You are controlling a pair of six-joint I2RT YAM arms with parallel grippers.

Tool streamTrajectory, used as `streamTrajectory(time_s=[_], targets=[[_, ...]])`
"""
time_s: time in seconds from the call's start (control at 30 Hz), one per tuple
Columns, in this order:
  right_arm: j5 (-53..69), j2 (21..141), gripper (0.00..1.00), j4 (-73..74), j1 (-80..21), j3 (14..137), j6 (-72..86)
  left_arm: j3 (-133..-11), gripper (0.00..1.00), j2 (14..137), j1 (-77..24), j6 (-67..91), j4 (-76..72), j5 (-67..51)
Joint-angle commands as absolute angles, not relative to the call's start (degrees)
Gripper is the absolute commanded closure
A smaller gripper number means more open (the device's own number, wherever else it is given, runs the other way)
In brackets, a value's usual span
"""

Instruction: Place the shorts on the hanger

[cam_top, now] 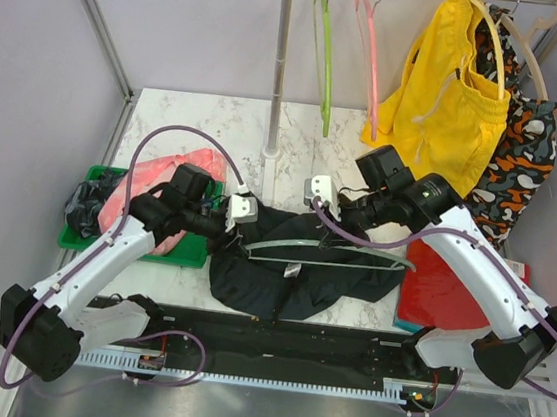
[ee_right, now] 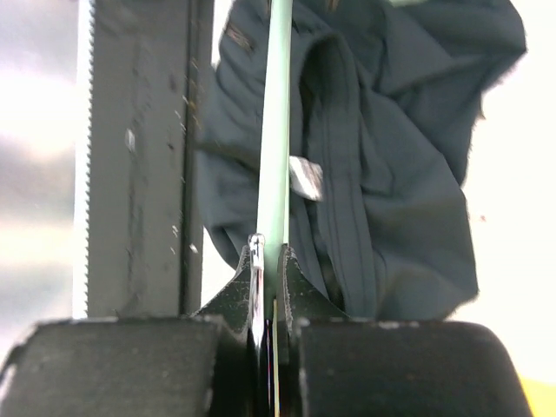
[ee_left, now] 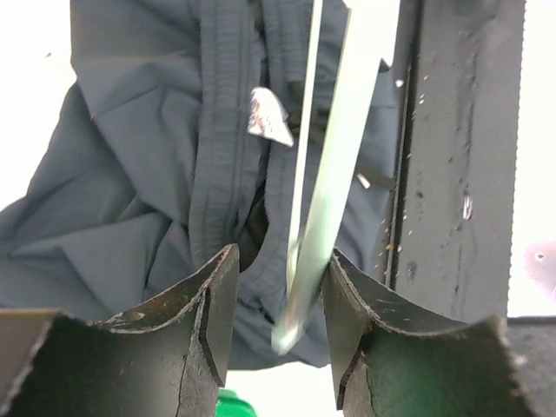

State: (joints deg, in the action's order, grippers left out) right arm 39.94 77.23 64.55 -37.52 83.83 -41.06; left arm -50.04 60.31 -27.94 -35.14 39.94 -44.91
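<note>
Hanger: the pale teal curved plastic hanger [ee_right: 276, 130] runs straight ahead from between the right gripper [ee_right: 269, 254] fingers; its other end sits inside the left gripper [ee_left: 280, 261] gap.
Shorts: the black fabric shorts [ee_left: 130, 174] lie crumpled beneath the hanger, ahead of both grippers.
Right gripper: pinched tight on the hanger.
Left gripper: jaws partly apart, the hanger tip close against one finger, not clamped.
</note>
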Motion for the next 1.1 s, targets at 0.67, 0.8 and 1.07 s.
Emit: streamTrajectory(time_s=[0.67,0.8,1.07], targets=[[35.86,82.35,1.0,79.01,-30.15,90.35,-52.11,-50.54,0.43,75.57,-33.22,-88.32,50.45,-40.17],[36.38,85.07,1.0,79.98,-30.06,91.67,-54.49,-50.45,0.4,77.78,-33.66,-91.84,49.66,-37.71],[37.88,90.96,1.0,83.06,-29.97,94.83,-59.59,-50.8,0.68,75.86,-34.89,-95.79,50.54,-37.0]])
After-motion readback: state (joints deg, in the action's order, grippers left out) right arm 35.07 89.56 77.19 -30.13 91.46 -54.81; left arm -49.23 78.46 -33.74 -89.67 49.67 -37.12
